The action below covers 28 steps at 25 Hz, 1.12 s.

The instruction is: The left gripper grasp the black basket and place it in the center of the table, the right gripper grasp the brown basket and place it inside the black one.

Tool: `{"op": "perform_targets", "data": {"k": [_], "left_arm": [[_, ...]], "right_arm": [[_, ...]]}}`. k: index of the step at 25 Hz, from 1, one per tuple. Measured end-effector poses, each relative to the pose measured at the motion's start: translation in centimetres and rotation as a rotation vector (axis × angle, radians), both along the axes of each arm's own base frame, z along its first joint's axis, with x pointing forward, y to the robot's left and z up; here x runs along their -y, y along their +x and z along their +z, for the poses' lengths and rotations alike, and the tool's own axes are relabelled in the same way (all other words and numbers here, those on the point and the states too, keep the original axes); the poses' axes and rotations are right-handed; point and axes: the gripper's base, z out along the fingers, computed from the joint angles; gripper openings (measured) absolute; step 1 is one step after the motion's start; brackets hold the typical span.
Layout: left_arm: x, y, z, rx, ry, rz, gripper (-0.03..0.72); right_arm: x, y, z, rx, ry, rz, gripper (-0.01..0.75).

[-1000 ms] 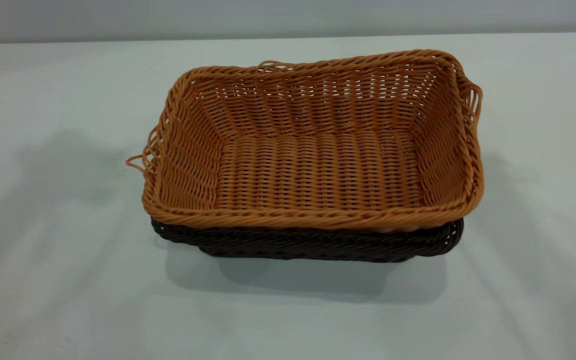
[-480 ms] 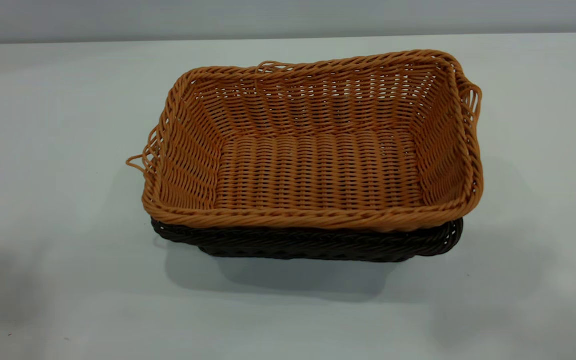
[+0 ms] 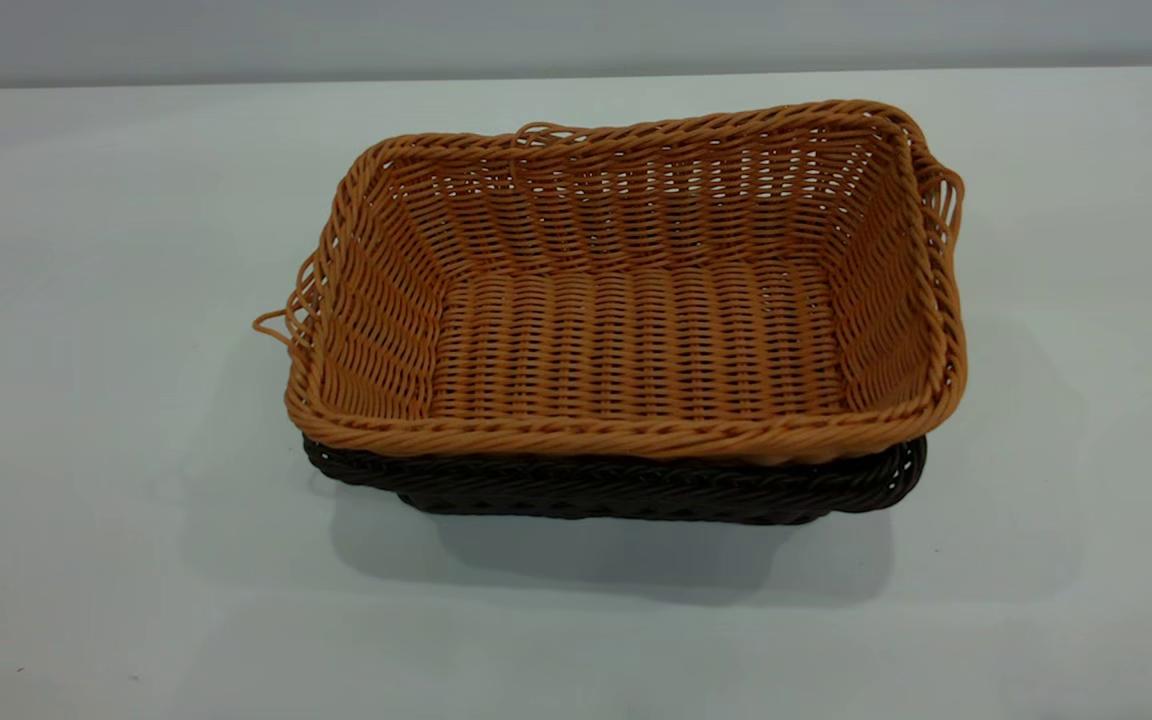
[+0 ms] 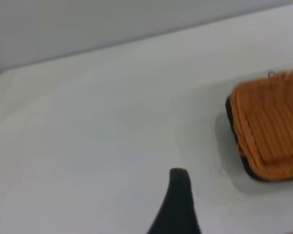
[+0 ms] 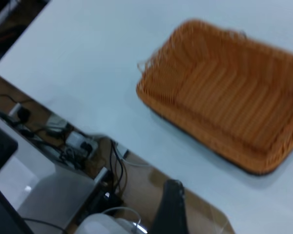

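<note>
Though neither arm is near the work, the job looks finished from where I stand: the brown basket (image 3: 626,300) sits nested inside the black basket (image 3: 616,485), its braided rim riding a little above the dark one, so only a strip of black weave shows along the near side and at the right corner. The pair rests roughly in the middle of the white counter (image 3: 86,400), upright and squarely seated as far as I can judge.

No arm shows in the exterior view. In the left wrist view one dark fingertip of the left hand (image 4: 178,204) pokes into the picture, high above bare counter and well apart from the stacked baskets; whether that hand is spread or closed I cannot tell, but it holds nothing that I can see. The right hand (image 5: 170,207) likewise shows a single dark finger, hanging out past the counter's edge over cables and equipment on the floor, with the baskets off to one side. Its state is also beyond telling.

I would say both placing steps are done and the arms are parked clear. Nothing further seems called for beyond settling at rest without brushing the side loops.
</note>
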Motion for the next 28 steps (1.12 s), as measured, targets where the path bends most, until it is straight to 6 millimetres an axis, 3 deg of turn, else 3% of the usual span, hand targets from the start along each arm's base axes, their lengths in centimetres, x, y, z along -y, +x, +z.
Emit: {"op": "perform_targets", "data": {"k": [2,7,14,18,28], "left_arm": [[-0.2,-1.9,-1.8,0.010,-0.002,0.000,0.582],[-0.4,-3.6,-6.3,-0.031,0.003,0.000,0.582],[-0.5,-5.4,-10.5,-0.039,0.003,0.000,0.582],[-0.6,-5.8,-12.5,-0.050,0.003,0.001,0.582],[-0.4,-4.8,-16.9,-0.154,0.001,0.001,0.582]], "right_arm": [[0.7,-2.0,-1.9,0.006,-0.007,-0.003,0.593],[2.4,-5.8,-7.1,0.042,-0.055,-0.029,0.593],[4.3,-8.5,-12.8,0.186,-0.105,-0.104,0.593],[5.0,-9.0,-14.1,0.257,-0.124,-0.144,0.593],[5.1,-9.1,-14.2,0.285,-0.113,-0.163,0.593]]}}
